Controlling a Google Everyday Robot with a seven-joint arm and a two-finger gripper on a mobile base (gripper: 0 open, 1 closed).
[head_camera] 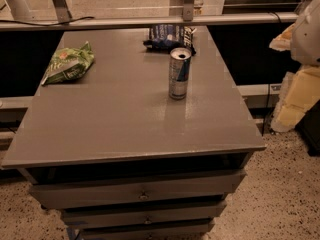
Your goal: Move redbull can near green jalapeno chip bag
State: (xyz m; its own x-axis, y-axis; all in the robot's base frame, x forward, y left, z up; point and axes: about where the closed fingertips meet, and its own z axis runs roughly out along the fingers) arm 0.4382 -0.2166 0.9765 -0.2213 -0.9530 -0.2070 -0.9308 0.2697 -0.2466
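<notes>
The redbull can (179, 74) stands upright right of the middle of the grey tabletop (120, 119). It is slim, silver and blue, with a silver top. The green jalapeno chip bag (68, 64) lies crumpled near the table's far left corner, well apart from the can. My gripper (296, 101) shows as a pale white and yellowish shape at the right edge of the camera view. It is off the table, to the right of the can and above tabletop level, and holds nothing that I can see.
A dark blue chip bag (169, 36) lies at the far edge, just behind the can. A metal rail (150, 21) runs behind the table. Drawers (142, 194) sit under the front edge. Speckled floor (285, 184) lies to the right.
</notes>
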